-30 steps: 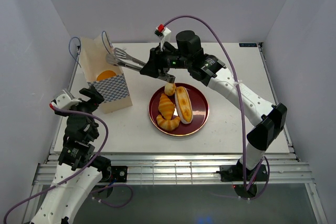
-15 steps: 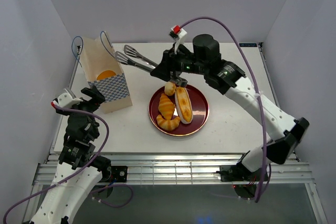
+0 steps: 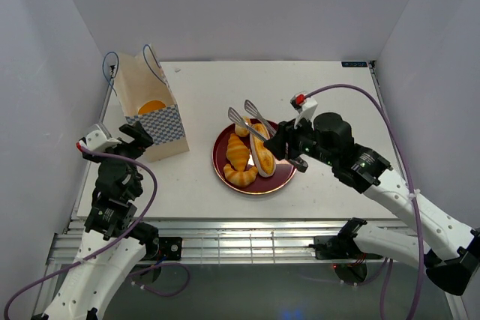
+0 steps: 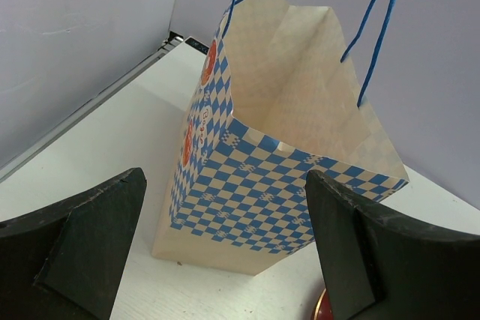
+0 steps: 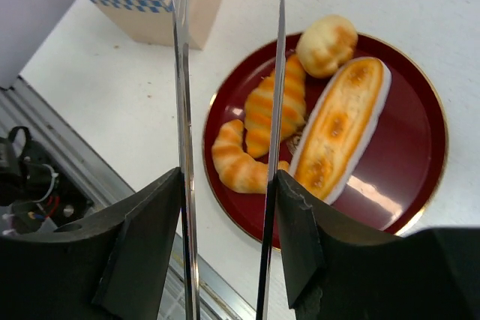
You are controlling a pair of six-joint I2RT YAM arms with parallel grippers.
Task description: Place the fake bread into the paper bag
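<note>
I count two croissants [image 5: 274, 106] [image 5: 240, 164], one roll [image 5: 341, 129] and one round bun [image 5: 327, 44] on one plate [image 5: 405, 162]. One bag [image 3: 146, 121] holds one orange bun [image 3: 152, 106]. One pair of tongs [image 3: 251, 119].

No word or number can be read anywhere. The bag [image 4: 255, 185] carries print on its narrow side, at 9 o'clock of its checkered face in the left wrist view. There a white strip [image 4: 196, 121] with blue cursive lettering runs between two orange round patches [image 4: 212, 61], all seen so edge-on that no letter can be made out. In the top view a small blue sticker [image 3: 355, 64] sits on the far edge of the table [image 3: 337, 103], at about 2 o'clock from its middle, too small to read.
</note>
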